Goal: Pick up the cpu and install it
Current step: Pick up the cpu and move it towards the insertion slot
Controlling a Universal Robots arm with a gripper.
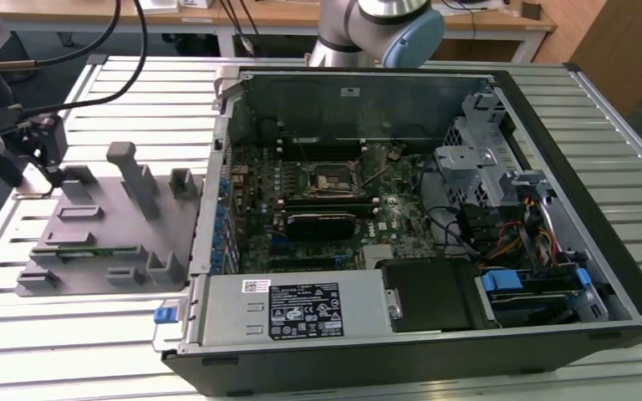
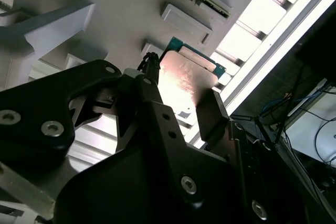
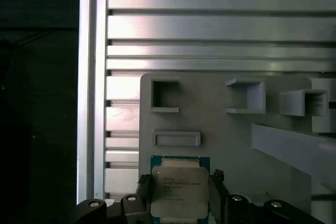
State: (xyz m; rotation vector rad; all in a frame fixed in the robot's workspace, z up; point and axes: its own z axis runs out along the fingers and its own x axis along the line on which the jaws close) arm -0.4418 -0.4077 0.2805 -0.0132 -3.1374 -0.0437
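Note:
The cpu (image 3: 179,192) is a flat square chip with a silver top plate and a green rim. It sits between the two black fingers of my gripper (image 3: 180,187), which is shut on it. In the second wrist view the cpu (image 2: 184,77) hangs in my gripper (image 2: 181,92), a little off the grey plastic tray (image 2: 121,3). In the exterior view my gripper (image 1: 37,177) is over the far left corner of the tray (image 1: 109,225). The motherboard's open socket (image 1: 330,180) lies inside the computer case (image 1: 567,192), near the exterior view's middle.
The tray carries upright blocks (image 1: 137,175) and shallow pockets (image 3: 176,138). The case holds a power supply (image 1: 298,309), a drive cage (image 1: 477,159) and cables. The slatted aluminium table (image 1: 76,334) ends just left of my gripper. The arm's base (image 1: 377,33) stands behind the case.

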